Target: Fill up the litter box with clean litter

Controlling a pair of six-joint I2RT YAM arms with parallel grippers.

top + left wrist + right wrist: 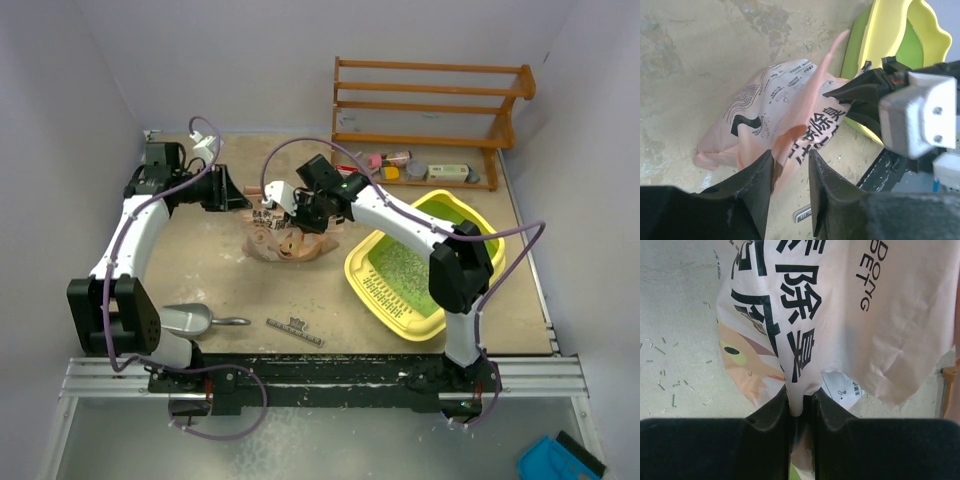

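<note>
Jaws of the right gripper [800,400] clench folds of the tan printed paper bag [775,115]; yellow plastic litter box [890,30] lies beyond

Yellow litter box [392,297], green floor — tan bag [283,240], black lettering.

Left tool [790,172] partly open, right tool [796,402] pinched shut, arms converging

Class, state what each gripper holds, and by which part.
Only one holds the litter bag: right gripper pinches its printed top edge; left gripper holds nothing.
</note>
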